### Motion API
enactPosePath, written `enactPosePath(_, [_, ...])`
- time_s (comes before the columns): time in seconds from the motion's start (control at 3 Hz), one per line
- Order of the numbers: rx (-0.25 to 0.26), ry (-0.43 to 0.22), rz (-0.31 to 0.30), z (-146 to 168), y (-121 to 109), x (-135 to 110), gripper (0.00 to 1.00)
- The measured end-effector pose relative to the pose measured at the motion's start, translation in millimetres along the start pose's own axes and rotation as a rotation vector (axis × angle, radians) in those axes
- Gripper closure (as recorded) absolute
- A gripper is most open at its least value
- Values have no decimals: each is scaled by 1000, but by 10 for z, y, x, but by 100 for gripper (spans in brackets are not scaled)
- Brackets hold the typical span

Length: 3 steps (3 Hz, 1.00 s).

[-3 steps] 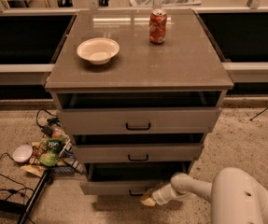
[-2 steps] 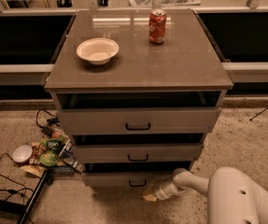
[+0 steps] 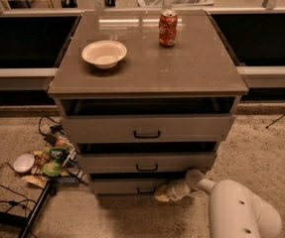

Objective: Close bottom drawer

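The bottom drawer [image 3: 117,186] is grey-beige with a small dark handle [image 3: 146,190]. The middle drawer [image 3: 107,162] and top drawer [image 3: 97,129] are the same grey-beige. The gripper [image 3: 164,194], at the bottom drawer's front just right of its handle, is white with a pale tan tip. The arm [image 3: 239,212] behind it is glossy white. The surface [image 3: 191,68] is dull grey-brown with a faint sheen. The bowl [image 3: 104,53] is cream. The can [image 3: 168,28] is red with white lettering and a silver top. The floor [image 3: 266,143] is speckled beige. The wrappers [image 3: 52,158] are green and tan, and the cables [image 3: 3,180] are black.
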<state>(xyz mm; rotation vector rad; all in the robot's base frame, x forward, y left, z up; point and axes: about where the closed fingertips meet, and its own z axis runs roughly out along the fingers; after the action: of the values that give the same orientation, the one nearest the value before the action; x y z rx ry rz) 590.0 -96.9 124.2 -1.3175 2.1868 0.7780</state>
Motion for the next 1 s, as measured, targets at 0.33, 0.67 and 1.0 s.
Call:
enactPosePath(0.33, [-13, 9, 2, 24, 42, 7, 100])
enactPosePath(0.67, [-62, 44, 9, 110, 205, 33, 100])
enactPosePath(1.0, [-75, 127, 68, -223, 493, 268, 100])
